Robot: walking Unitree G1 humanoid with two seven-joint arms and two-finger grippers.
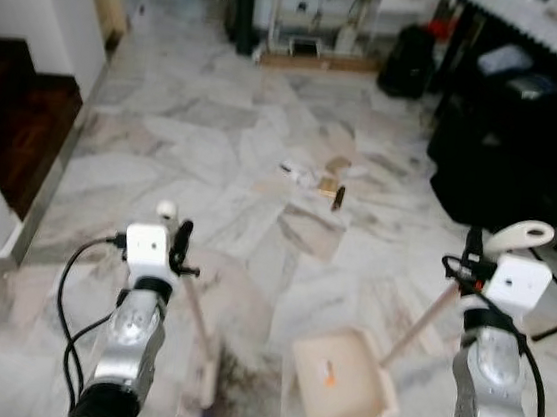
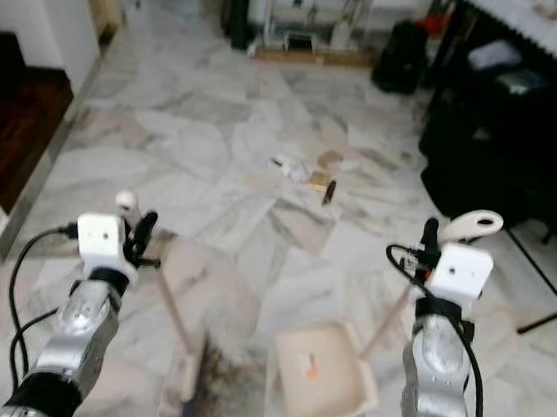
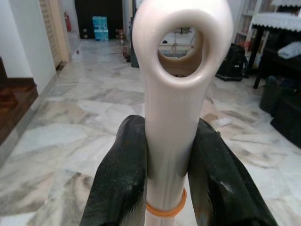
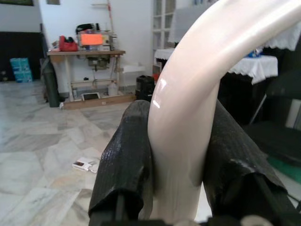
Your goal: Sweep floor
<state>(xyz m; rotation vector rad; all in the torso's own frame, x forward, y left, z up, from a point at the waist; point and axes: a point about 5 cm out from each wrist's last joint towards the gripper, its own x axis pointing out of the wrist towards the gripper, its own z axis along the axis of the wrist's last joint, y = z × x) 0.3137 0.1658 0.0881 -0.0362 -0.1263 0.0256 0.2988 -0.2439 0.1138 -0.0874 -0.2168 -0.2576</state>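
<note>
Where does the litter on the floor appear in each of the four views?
Left eye view: litter at centre, beyond the dustpan.
Right eye view: litter just above centre.
Left wrist view: litter beside the broom handle.
Right wrist view: litter beside the dustpan handle.
Shared landmark: the black bag behind the litter.

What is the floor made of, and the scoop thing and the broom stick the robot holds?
The floor looks like polished marble or marble-look tile: grey and tan veins, soft shine, thin joint lines. The dustpan and the broom handle look like smooth cream plastic; the handle is glossy with a moulded hanging hole. The left claw grips the broom, the right claw the dustpan's handle.
</note>
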